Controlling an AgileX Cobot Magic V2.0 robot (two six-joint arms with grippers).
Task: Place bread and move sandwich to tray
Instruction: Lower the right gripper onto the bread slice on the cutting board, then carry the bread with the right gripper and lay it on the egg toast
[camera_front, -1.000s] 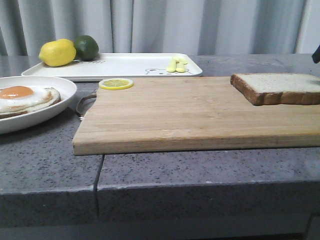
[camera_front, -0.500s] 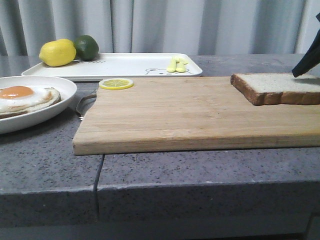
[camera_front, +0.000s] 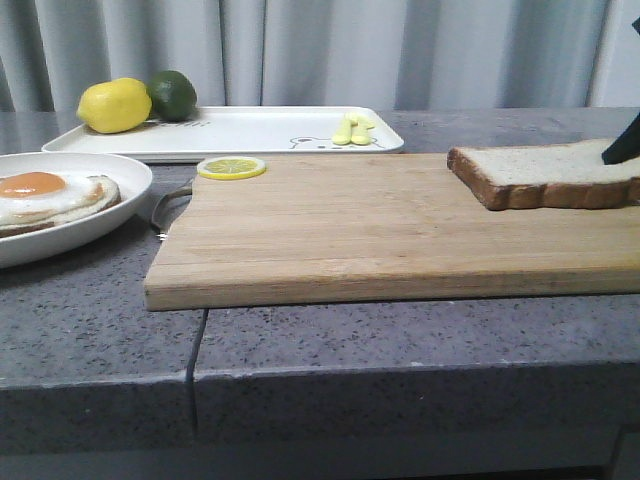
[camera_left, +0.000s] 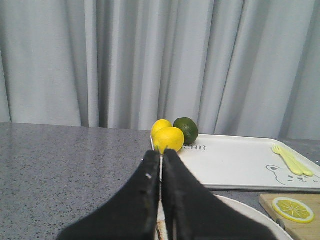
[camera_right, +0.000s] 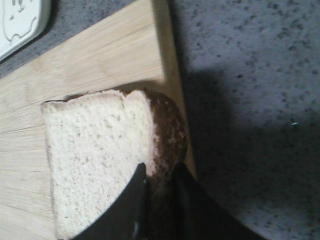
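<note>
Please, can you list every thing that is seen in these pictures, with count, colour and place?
bread: one, white with brown crust, right end of cutting board
cutting board: one, light wood, centre of counter
lemon slice: one, yellow, far left corner of board
sandwich: one, fried egg on brown-crusted bread, in the dish at left
dish: one, white, left
tray: one, white, behind the board
lemon: two, yellow, on tray
lime: one, green, beside lemons
fork: pale yellow, on tray
left gripper: black, shut, above dish
right gripper: black, shut on bread crust

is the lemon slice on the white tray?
No, the lemon slice lies on the far left corner of the wooden cutting board, just in front of the tray.
</note>
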